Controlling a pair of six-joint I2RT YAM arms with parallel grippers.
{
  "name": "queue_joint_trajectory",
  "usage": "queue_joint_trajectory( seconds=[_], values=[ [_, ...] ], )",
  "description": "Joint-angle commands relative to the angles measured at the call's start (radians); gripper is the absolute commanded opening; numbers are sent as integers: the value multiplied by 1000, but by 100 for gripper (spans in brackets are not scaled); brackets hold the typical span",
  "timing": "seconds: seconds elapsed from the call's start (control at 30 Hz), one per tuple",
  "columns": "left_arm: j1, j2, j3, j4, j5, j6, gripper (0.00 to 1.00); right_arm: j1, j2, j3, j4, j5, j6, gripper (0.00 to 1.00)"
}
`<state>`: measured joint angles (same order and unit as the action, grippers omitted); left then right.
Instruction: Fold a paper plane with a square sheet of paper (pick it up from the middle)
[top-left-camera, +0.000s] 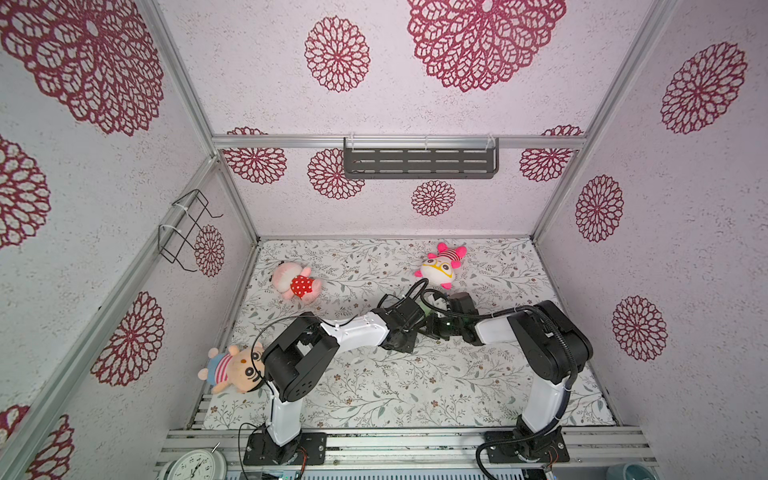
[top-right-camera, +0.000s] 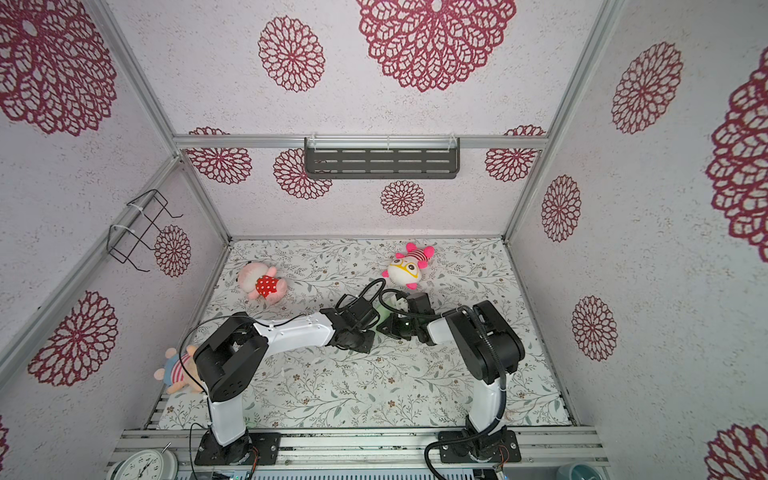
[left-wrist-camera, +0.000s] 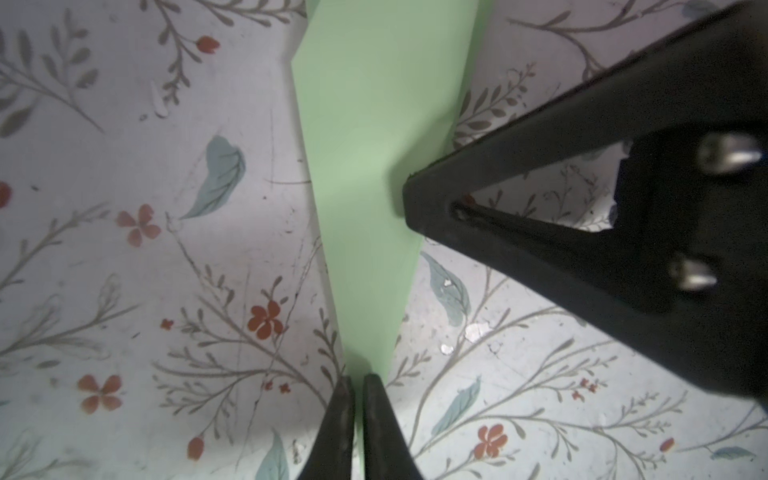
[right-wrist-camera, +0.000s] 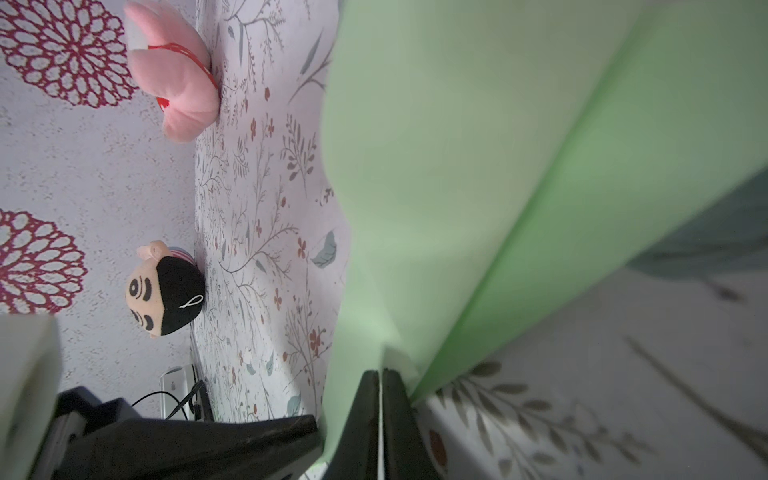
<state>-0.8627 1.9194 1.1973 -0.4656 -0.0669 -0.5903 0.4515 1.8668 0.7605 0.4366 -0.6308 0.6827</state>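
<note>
Both arms are reaching in over the white floral-printed table cover (top-left-camera: 374, 386) and meeting just toward 12 o'clock of its centre. The paper plane (left-wrist-camera: 365, 166), a narrow pointed dart of thin pale mint-green folded paper, is hanging between the two black grippers there. In both top views the wrists are hiding most of it, and only slivers of the paper plane (top-left-camera: 424, 309) are showing. The left gripper (left-wrist-camera: 357, 380) is pinching the dart's sharp tip, jaws drawn almost together with just the paper between them. The right gripper (right-wrist-camera: 379, 374) is clamping the same sheet, jaws pressed tight. In the left wrist view it is biting the dart's long edge about midway along. In the right wrist view a straight lengthwise crease is running away from its jaws. I cannot tell whether the paper is touching the cover. A pink plush toy in a red white-dotted dress (top-left-camera: 297, 282) is lying at 10 o'clock, well apart from the grippers. A white plush toy with yellow glasses and a pink striped top (top-left-camera: 440, 266) is lying at 1 o'clock, near the right wrist. A plush boy in a blue and pink-striped top (top-left-camera: 235, 368) is lying at 8 o'clock on the cover's edge, just beside the left arm's elbow.
</note>
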Motion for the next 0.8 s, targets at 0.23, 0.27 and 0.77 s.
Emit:
queue_joint_trajectory(
  seconds=[0.23, 0.27, 0.77],
  values=[
    [-30, 30, 2, -30, -30, 23, 10, 2, 19, -15, -7, 5, 13, 10],
    [-32, 32, 4, -34, -30, 23, 10, 2, 18, -16, -8, 6, 13, 10],
    [-73, 35, -14, -95, -48, 11, 12, 2, 25, -20, 5, 10, 28, 10]
  ],
)
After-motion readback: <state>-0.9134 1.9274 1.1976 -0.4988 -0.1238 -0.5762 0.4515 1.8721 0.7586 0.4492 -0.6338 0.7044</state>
